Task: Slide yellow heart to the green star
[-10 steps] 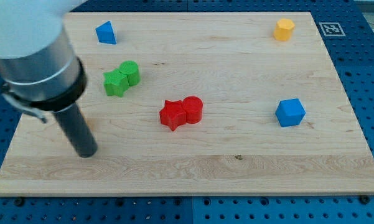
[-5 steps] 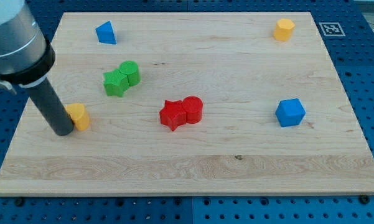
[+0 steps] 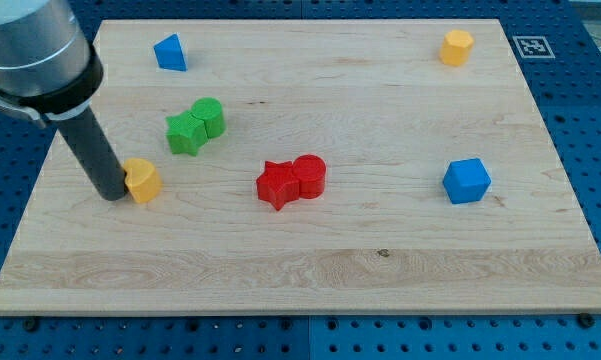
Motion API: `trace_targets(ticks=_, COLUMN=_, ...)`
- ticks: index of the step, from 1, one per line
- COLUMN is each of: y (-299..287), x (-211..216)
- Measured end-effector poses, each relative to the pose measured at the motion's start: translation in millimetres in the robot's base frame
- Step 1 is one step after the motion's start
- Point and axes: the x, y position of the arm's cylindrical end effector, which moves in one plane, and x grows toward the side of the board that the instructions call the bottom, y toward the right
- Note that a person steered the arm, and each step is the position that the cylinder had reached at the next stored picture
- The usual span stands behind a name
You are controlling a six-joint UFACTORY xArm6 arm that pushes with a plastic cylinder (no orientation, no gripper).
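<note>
The yellow heart [image 3: 143, 180] lies on the wooden board near the view's left. My tip [image 3: 111, 194] touches the heart's left side. The green star [image 3: 186, 133] sits up and to the right of the heart, pressed against a green cylinder [image 3: 210, 117]. The heart and the star are apart by about a block's width.
A red star [image 3: 275, 185] and a red cylinder [image 3: 310, 177] touch near the board's middle. A blue triangular block [image 3: 169, 52] is at top left, a yellow hexagonal block [image 3: 457, 47] at top right, a blue cube [image 3: 466, 180] at right. The board's left edge [image 3: 42, 180] is near my tip.
My tip went from the heart's lower side round to its left. The heart, hidden at first, has since slid a little right and up.
</note>
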Motion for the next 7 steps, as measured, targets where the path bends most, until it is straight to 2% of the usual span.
trace_targets(ticks=7, y=65.5, x=6.9)
